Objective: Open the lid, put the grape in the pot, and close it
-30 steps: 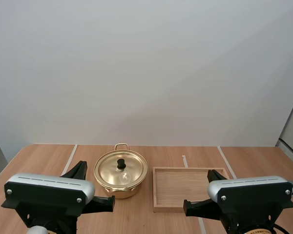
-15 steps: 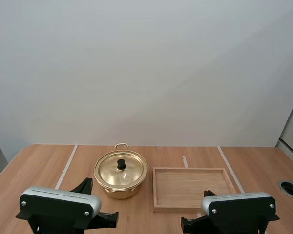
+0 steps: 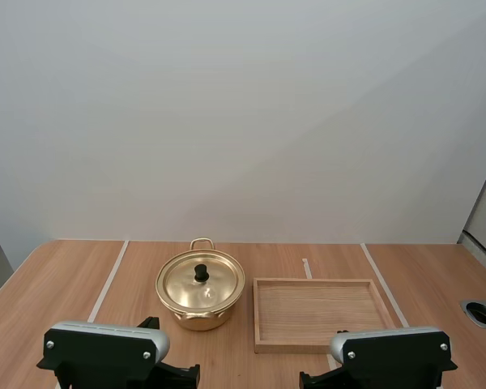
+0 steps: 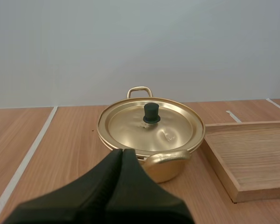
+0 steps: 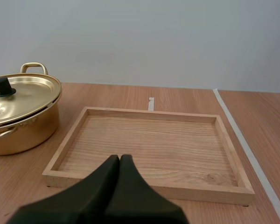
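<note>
Left tool (image 4: 122, 153) clenched on nothing, fingers together as one dark wedge, aimed at the round gold metal pot (image 4: 167, 172) and short of it. Right tool (image 5: 120, 158) also clenched, empty, tip just in front of the shallow rectangular light-wood tray (image 5: 144, 183). Pot sits on the brown wooden worktop (image 3: 57, 279) w/ its gold lid (image 3: 200, 285) on, closed, black knob (image 3: 201, 273) at centre, upright. Tray lies just right of pot, near but apart. Nothing in the tray.
</note>
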Action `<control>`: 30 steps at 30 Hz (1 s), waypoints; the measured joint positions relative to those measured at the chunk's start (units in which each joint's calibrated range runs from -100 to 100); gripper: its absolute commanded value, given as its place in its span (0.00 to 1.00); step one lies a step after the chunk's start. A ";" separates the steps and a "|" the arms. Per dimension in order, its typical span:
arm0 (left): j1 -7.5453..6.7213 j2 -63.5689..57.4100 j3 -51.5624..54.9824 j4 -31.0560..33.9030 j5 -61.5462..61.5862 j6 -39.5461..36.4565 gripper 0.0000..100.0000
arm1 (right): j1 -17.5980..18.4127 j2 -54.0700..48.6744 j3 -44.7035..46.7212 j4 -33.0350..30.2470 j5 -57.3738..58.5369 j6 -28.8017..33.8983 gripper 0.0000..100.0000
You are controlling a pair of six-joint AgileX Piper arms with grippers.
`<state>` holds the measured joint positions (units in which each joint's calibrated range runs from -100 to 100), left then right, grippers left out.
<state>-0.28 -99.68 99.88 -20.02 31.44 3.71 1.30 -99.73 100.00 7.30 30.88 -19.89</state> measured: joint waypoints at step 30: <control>0.38 0.00 0.00 1.89 0.36 0.00 0.00 | 0.00 0.00 0.00 0.00 0.51 0.00 0.00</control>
<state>0.10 -99.68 99.88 -18.13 31.80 3.71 1.30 -99.73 100.00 7.30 31.39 -19.89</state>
